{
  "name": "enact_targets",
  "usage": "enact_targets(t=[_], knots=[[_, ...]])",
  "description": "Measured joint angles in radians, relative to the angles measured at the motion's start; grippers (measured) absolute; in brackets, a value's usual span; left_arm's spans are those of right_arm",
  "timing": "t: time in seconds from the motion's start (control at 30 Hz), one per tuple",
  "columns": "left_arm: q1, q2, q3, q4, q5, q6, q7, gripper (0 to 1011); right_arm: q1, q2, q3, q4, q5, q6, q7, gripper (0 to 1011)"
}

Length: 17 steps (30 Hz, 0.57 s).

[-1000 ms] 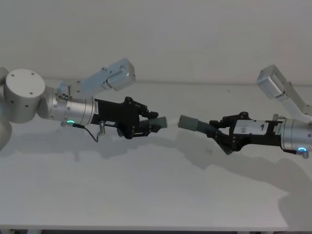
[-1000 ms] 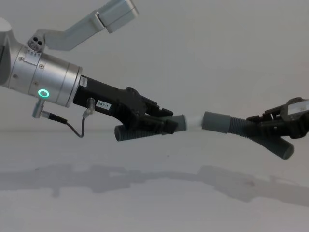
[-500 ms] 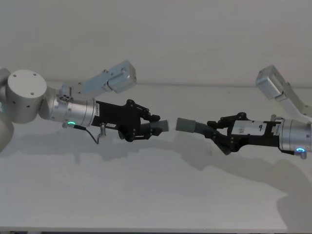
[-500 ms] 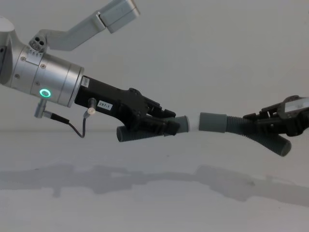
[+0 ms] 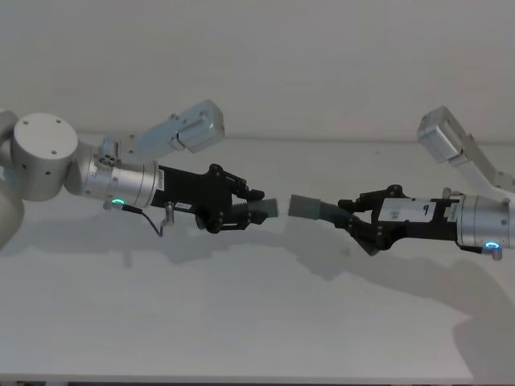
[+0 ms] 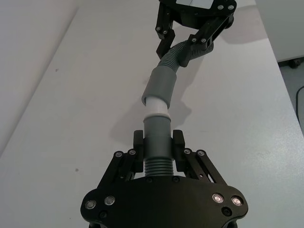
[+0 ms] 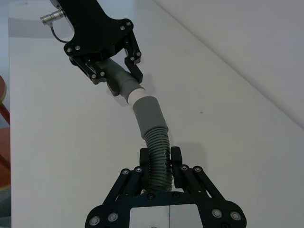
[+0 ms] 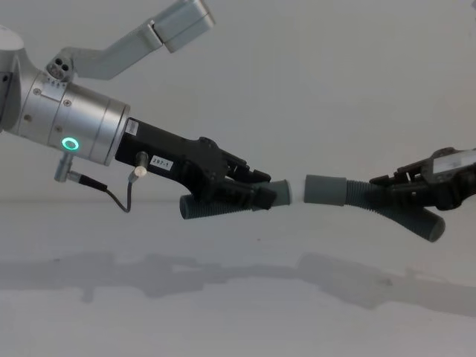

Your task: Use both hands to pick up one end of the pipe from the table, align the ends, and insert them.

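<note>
Both grippers hold a dark grey pipe piece above the white table [image 5: 257, 322], ends facing each other. My left gripper [image 5: 251, 208] [image 8: 256, 195] [image 6: 158, 142] is shut on the left pipe piece [image 8: 223, 205] [image 6: 157, 135] at its smooth cuff. That piece's narrow pale end [image 6: 156, 107] [image 7: 135, 96] points right. My right gripper [image 5: 360, 220] [image 8: 393, 195] [image 7: 159, 160] is shut on the right pipe piece [image 8: 364, 196] [image 7: 158, 154]. Its wider cuff [image 5: 304, 206] [image 8: 326, 190] [image 6: 160, 85] points left. The pale end meets the cuff's mouth, nearly in line.
Grey arm links rise behind each wrist, one at the left [image 5: 181, 129] and one at the right [image 5: 451, 141]. A thin grey cable [image 5: 149, 221] loops under the left wrist. The table's front edge runs along the bottom of the head view.
The right gripper has moved left with its piece, closing the gap between the ends. The right piece has levelled out and turned slightly; both grips held.
</note>
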Motion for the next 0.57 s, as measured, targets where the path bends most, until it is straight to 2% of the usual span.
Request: enact_targets(t=[0.57], knots=[[-0.014, -0.008, 0.011, 0.024, -0.007, -0.003, -0.007, 346, 0.016, -0.002, -0.017, 0.015, 0.003, 0.002, 0.007, 268]])
